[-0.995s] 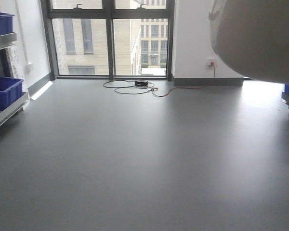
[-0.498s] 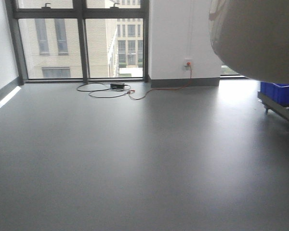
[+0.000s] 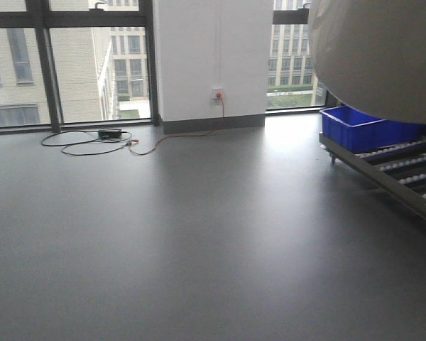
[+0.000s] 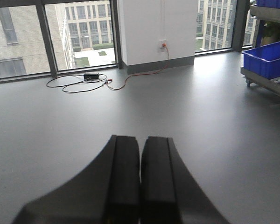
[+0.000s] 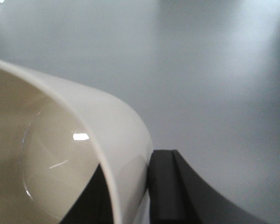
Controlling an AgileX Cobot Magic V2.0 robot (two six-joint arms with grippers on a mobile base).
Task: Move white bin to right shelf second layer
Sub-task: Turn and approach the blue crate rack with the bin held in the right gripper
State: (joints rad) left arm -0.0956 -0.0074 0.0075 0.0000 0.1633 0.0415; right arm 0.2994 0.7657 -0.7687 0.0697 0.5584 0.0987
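The white bin (image 3: 383,57) fills the upper right of the front view, held up off the floor. In the right wrist view my right gripper (image 5: 130,177) is shut on the bin's wall (image 5: 60,154), one finger inside the rim and one finger (image 5: 165,186) outside. My left gripper (image 4: 140,140) is shut with nothing in it, over bare floor. The right shelf shows at the right as a low steel level with white rollers (image 3: 405,167). A higher level's edge (image 4: 270,11) shows in the left wrist view. I cannot tell which level is the second layer.
A blue crate (image 3: 355,128) sits at the far end of the low roller level; the left wrist view shows this blue crate (image 4: 268,58) too. A black cable (image 3: 92,142) lies coiled on the grey floor by the windows, running to a wall socket (image 3: 217,93).
The whole view has swung to the right: windows and cable slid left, the left shelf's blue crates left the picture, and the right roller rack came into view. The bin keeps its place in the view.
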